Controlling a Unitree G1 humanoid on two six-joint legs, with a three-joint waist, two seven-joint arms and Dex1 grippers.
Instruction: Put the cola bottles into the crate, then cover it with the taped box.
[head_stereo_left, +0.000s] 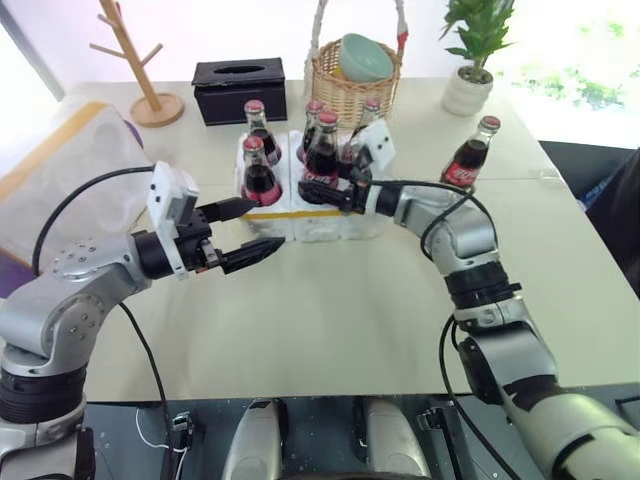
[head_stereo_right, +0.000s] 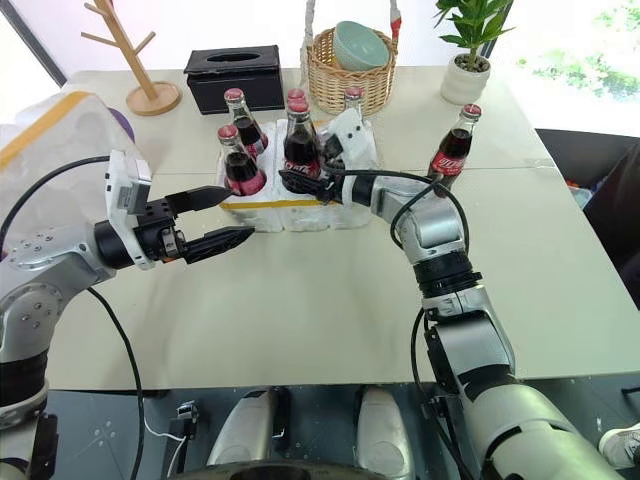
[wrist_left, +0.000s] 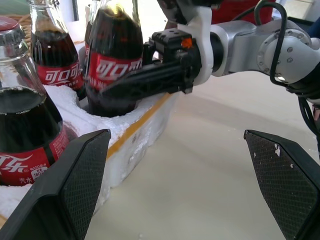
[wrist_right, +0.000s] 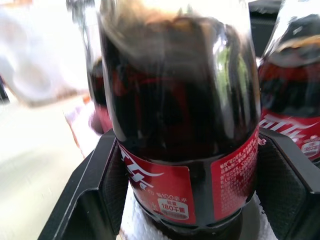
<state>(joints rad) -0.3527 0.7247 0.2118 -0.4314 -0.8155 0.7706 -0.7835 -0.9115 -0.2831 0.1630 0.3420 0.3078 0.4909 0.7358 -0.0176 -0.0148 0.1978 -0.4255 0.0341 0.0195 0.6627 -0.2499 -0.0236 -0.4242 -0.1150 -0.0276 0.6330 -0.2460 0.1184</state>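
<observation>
Right wrist view: the right gripper (wrist_right: 192, 195) brackets a cola bottle (wrist_right: 180, 125) seated in the crate (head_stereo_left: 310, 222). At nine o'clock, the left gripper (head_stereo_left: 250, 230) gapes empty. One bottle (head_stereo_left: 470, 155) stands at three o'clock.

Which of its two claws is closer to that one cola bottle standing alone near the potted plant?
The right gripper: it is at the crate, around a bottle there, nearer the lone bottle. The left gripper hangs open, farther away.
</observation>
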